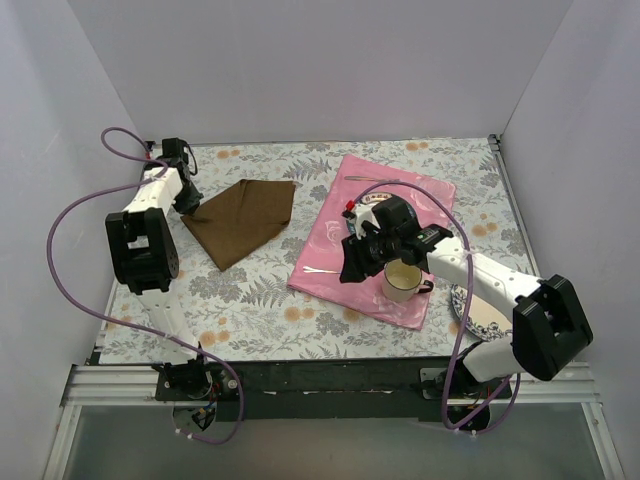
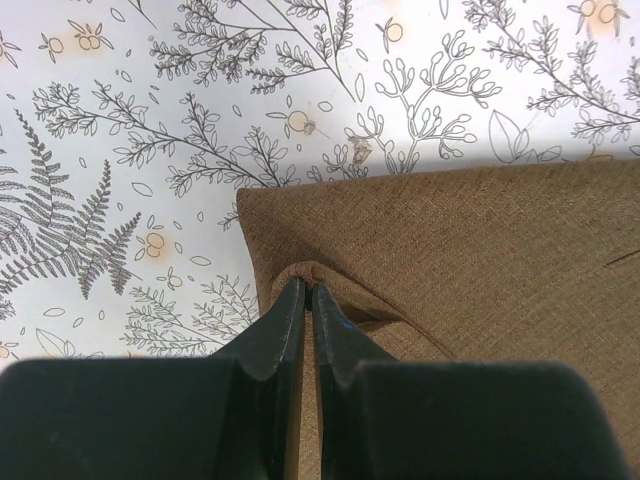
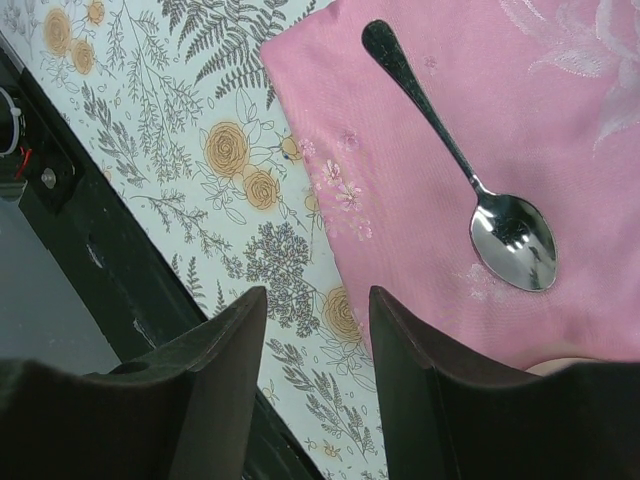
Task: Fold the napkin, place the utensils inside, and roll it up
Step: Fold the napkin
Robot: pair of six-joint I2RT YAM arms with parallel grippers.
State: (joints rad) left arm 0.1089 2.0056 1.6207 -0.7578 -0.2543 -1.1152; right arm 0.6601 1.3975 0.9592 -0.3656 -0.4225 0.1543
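**While your left pinches the napkin, half the cutlery is barely readable**

Because your right arm sits over the pink mat (image 1: 395, 195), you lose a few things from above. The mug (image 1: 402, 282) near the mat's front edge is partly covered by the wrist. The plate (image 1: 470, 312) by the front right corner of the table (image 1: 260, 300) is mostly behind the forearm. A thin silver piece (image 1: 372, 179) along the mat's back edge is too slim to say what kind it is. The spoon (image 3: 470, 180) near the mat's front left corner is only a pale line from above. It's sharp on the right wrist camera though, lying flat on the mat.

Count: one napkin, one mat, two bits of cutlery, one mug, two plates.

The napkin (image 1: 243, 218) lies toward the table's back left as a rough five-sided shape, well apart from both silver pieces. Your left gripper (image 2: 307, 290) has its fingers pressed together on a raised ridge of cloth at the napkin's left corner. Your right gripper (image 3: 318, 300) is spread with nothing between the fingers. It hangs over the mat's front left edge, with the spoon near but untouched.
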